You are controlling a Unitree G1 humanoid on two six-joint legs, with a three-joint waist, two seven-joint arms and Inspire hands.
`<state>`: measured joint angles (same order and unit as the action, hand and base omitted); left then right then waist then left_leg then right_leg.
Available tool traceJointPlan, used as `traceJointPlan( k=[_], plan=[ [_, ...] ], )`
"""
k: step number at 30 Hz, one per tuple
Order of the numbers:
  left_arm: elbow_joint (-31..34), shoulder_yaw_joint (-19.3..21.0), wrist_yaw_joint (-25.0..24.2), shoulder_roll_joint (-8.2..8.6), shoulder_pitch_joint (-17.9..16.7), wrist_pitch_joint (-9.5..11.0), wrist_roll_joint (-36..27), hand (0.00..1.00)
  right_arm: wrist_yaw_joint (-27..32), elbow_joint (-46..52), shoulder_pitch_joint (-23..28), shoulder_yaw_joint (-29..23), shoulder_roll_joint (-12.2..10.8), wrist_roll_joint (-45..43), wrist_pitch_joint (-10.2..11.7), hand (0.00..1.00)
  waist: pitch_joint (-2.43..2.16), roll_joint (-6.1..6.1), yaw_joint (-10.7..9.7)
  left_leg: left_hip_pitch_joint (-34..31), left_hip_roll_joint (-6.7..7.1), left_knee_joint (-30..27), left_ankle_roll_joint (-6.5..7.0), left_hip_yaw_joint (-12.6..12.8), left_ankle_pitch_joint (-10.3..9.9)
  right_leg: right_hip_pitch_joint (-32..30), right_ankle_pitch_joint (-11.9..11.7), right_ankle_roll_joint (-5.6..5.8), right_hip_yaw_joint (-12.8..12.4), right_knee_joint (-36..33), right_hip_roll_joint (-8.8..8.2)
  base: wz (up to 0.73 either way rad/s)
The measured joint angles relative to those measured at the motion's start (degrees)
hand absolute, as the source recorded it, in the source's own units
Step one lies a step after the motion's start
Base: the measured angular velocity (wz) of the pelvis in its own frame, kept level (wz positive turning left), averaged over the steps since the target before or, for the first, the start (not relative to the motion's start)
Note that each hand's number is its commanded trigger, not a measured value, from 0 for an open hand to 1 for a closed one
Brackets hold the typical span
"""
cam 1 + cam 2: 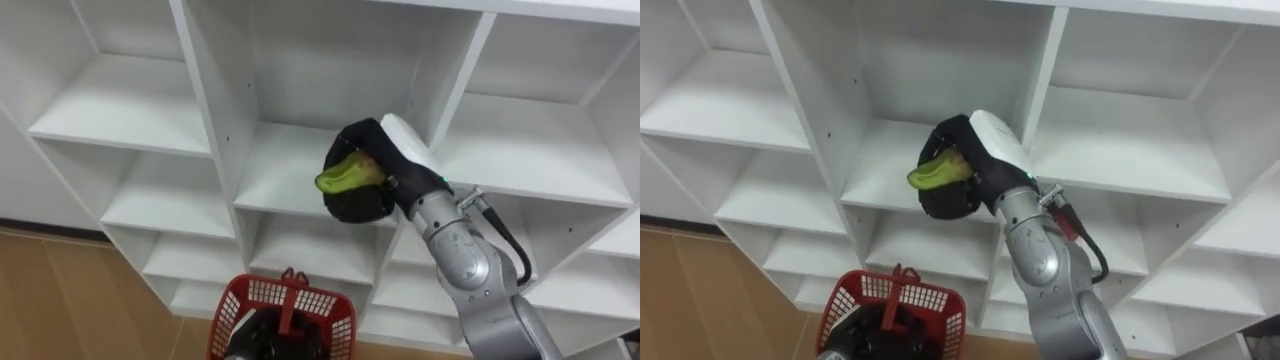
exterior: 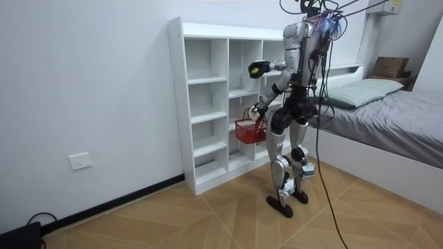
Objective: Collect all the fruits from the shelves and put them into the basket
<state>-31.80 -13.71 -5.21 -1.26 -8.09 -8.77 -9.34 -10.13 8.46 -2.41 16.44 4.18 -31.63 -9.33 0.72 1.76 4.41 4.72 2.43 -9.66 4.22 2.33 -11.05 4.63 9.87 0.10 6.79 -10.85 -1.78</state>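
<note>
My right hand [image 1: 362, 172] [image 1: 958, 168] is raised in front of the white closet's [image 1: 225, 130] middle shelf, its fingers curled round a yellow-green fruit [image 1: 345, 177] [image 1: 938, 171]. Below it, my left hand [image 1: 262, 335] [image 1: 862, 338] holds a red basket [image 1: 285, 315] [image 1: 890, 310] by its handle, low in front of the lower shelves. In the room view I stand facing the closet [image 2: 208, 104], the fruit [image 2: 258, 68] held at chest height and the basket [image 2: 249, 130] hanging at hip height.
The closet's shelves [image 1: 1120, 160] around the hand hold nothing. Wooden floor [image 1: 60, 300] lies to the left below. A bed [image 2: 387, 117] stands close behind me on the room view's right.
</note>
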Motion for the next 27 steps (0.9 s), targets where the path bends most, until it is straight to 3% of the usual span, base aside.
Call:
traceJointPlan(
  k=[9, 14, 27],
  plan=[
    [-0.20, -0.02, -0.43, -0.11, 0.38, -0.01, 0.06, 1.00, -2.61, 1.74, 7.08, 0.01, 0.94, 0.33, -0.27, 1.00, 0.01, -0.02, -1.66, -0.07, -0.04, 0.20, 0.06, 0.76, -0.05, -0.36, -0.01, 0.03, -0.87, 0.06, 0.18, -0.03],
    [-1.04, -0.03, -0.19, -0.27, 0.84, -0.19, 0.10, 1.00, -2.61, 1.51, 9.81, -0.67, 1.99, 0.83, -1.90, 1.00, 0.00, -0.13, -3.24, -0.10, -0.17, 0.31, 0.05, 0.79, -0.05, -0.79, -0.02, 0.03, -1.33, -0.18, 0.36, -0.05],
    [-0.77, -0.26, -0.19, -0.93, 1.97, -1.21, -0.09, 1.00, -2.55, -3.95, 10.44, -1.07, 1.97, 2.18, -4.33, 1.00, -0.18, 0.58, -4.17, 0.93, -0.72, 0.44, -0.17, 2.28, -0.20, -0.86, -0.18, -0.25, -2.18, -0.72, 0.89, -0.05]
  ],
)
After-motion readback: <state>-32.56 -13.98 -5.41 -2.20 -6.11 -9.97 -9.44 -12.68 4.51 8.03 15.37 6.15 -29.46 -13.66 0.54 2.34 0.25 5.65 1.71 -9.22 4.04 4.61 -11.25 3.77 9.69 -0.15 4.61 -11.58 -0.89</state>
